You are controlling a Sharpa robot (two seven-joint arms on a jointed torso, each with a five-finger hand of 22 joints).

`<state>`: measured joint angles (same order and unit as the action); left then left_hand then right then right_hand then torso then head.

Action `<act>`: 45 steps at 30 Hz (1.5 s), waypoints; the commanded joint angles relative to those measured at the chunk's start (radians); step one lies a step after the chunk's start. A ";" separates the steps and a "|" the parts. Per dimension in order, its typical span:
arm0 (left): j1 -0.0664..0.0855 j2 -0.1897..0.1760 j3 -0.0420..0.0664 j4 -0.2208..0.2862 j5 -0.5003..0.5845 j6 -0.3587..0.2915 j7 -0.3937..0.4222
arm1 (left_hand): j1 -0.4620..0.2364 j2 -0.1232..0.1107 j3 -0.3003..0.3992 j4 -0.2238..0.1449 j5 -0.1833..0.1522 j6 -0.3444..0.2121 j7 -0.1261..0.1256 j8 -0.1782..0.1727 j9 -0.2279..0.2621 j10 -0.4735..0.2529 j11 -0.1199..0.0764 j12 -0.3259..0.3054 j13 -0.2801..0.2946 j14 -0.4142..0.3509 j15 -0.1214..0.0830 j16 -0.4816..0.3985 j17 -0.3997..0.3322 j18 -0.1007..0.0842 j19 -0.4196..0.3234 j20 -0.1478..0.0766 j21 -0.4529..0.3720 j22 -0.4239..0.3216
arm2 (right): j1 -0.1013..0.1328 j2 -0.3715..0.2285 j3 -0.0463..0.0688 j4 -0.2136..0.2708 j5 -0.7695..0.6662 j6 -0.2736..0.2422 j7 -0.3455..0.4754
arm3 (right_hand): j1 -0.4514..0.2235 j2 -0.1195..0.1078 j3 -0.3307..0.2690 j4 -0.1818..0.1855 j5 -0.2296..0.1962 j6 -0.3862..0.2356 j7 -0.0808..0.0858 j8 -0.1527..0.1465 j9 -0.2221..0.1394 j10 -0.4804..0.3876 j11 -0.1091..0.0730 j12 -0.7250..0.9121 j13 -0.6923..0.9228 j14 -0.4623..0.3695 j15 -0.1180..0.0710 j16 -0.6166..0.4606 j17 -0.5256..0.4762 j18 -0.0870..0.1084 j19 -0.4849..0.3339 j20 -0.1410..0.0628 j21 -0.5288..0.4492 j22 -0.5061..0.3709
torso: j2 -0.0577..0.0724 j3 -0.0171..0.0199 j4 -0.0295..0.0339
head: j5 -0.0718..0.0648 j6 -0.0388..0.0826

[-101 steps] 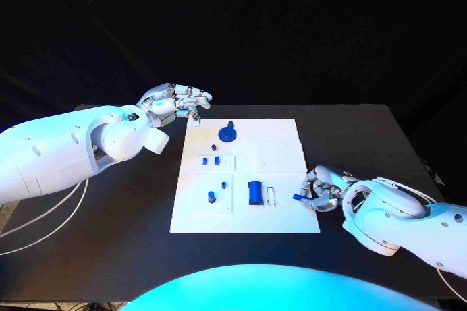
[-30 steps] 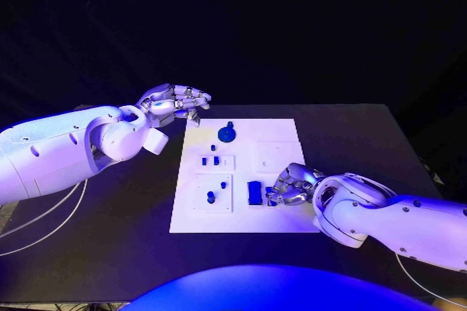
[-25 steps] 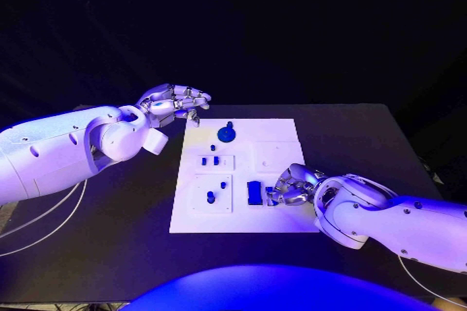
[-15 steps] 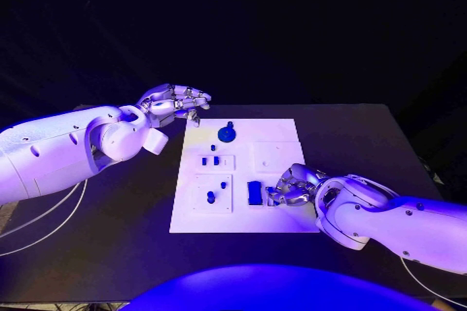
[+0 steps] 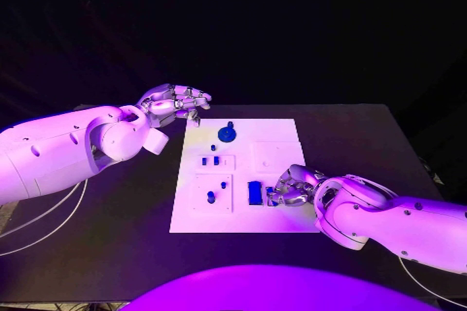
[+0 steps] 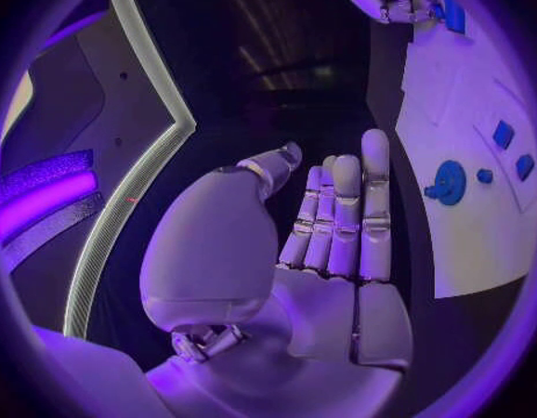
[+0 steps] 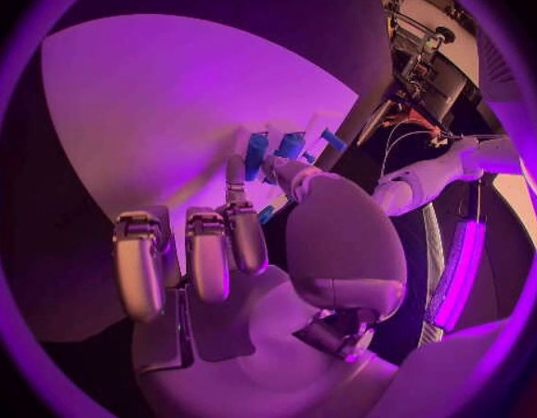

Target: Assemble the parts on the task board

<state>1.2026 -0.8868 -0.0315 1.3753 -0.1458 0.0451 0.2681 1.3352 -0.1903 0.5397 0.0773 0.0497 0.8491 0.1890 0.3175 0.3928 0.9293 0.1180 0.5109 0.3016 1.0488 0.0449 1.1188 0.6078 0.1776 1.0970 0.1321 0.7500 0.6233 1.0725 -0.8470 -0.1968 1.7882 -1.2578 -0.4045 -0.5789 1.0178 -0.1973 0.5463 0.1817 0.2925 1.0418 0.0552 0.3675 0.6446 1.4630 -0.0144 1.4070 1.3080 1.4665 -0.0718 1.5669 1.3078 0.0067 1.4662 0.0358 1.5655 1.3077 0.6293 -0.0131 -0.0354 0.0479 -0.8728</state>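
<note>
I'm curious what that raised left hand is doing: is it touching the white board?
Apart. In the left wrist view the left hand has straight fingers, with dark table showing between them and the task board.

smooth white arm shells, silver jointed left hand (image 5: pixel 175 102), thin pale cables.

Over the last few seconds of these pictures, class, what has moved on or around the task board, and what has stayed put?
The right robot hand moved from the task board's right edge inward onto it, and now sits beside the tall blue block, holding a small blue part. The left robot hand stayed raised at the board's far left corner, and the blue disc and the other parts kept their places.
</note>
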 commanded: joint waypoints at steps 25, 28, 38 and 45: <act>0.000 0.001 0.001 -0.001 0.004 0.015 0.003 | 0.010 0.001 0.000 0.005 0.005 -0.007 -0.003 0.007 0.001 -0.007 -0.001 0.006 -0.002 -0.005 -0.001 0.003 -0.001 0.007 0.006 0.001 -0.006 -0.001 | -0.001 0.002 0.000 -0.003 0.021 0.025 0.035 | -0.087 0.003 -0.015 0.052 -0.001 0.008 0.000 0.003 0.008 0.057 -0.004 -0.009 0.177 0.104 -0.008 0.004 0.263 -0.005 0.103 -0.007 0.000 0.261 | 0.000 0.0004 -0.0006 | 0.001 0.000; 0.000 0.001 0.001 -0.002 0.004 0.015 0.002 | 0.011 0.002 -0.001 0.007 0.005 -0.008 -0.002 0.008 0.001 -0.008 0.000 0.007 -0.003 -0.006 -0.001 0.003 -0.002 0.006 0.006 0.001 -0.009 -0.002 | -0.001 0.000 0.000 -0.001 0.022 0.023 0.037 | -0.087 0.003 -0.015 0.052 -0.001 0.008 0.000 0.003 0.008 0.057 -0.004 -0.009 0.177 0.104 -0.008 0.004 0.263 -0.005 0.103 -0.007 0.000 0.261 | 0.000 0.0007 -0.0004 | 0.001 0.000; 0.000 0.000 0.001 -0.003 0.003 0.016 0.000 | 0.011 0.002 -0.001 0.007 0.005 -0.008 -0.002 0.008 0.001 -0.008 0.000 0.007 -0.003 -0.006 -0.001 0.003 -0.002 0.006 0.006 0.001 -0.009 -0.002 | -0.001 -0.006 0.000 0.002 0.023 0.024 0.039 | -0.089 0.004 -0.015 0.053 0.000 0.009 0.000 0.004 0.008 0.057 -0.005 -0.008 0.178 0.104 -0.008 0.004 0.263 -0.006 0.103 -0.007 0.000 0.262 | 0.000 0.0008 -0.0008 | 0.001 0.000; 0.000 0.000 0.001 -0.003 0.003 0.015 0.001 | 0.011 0.002 -0.001 0.008 0.005 -0.008 -0.002 0.008 0.001 -0.008 0.000 0.007 -0.003 -0.006 -0.001 0.003 -0.002 0.006 0.007 0.001 -0.009 -0.002 | -0.001 -0.018 0.000 0.001 0.020 0.040 0.052 | -0.061 -0.011 -0.009 0.024 0.001 0.007 -0.002 0.004 0.013 0.058 -0.007 -0.009 0.178 0.104 -0.010 0.004 0.263 -0.006 0.103 -0.008 0.000 0.262 | 0.000 0.0007 -0.0008 | 0.001 0.000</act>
<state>1.2025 -0.8876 -0.0316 1.3706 -0.1459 0.0459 0.2641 1.3352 -0.1903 0.5397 0.0773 0.0497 0.8491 0.1889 0.3214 0.3928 0.9293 0.1180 0.5145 0.2999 1.0488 0.0449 1.1188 0.6065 0.1776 1.0970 0.1321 0.7453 0.6222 1.0724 -0.8637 -0.1971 1.7878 -1.2341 -0.3911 -0.5506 0.9527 -0.2105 0.5372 0.2062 0.2925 1.0417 0.0552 0.3675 0.6579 1.4630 -0.0143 1.3993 1.3076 1.4665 -0.0717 1.5670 1.3073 0.0067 1.4662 0.0359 1.5655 1.3081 0.6290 -0.0123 -0.0361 0.0493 -0.8728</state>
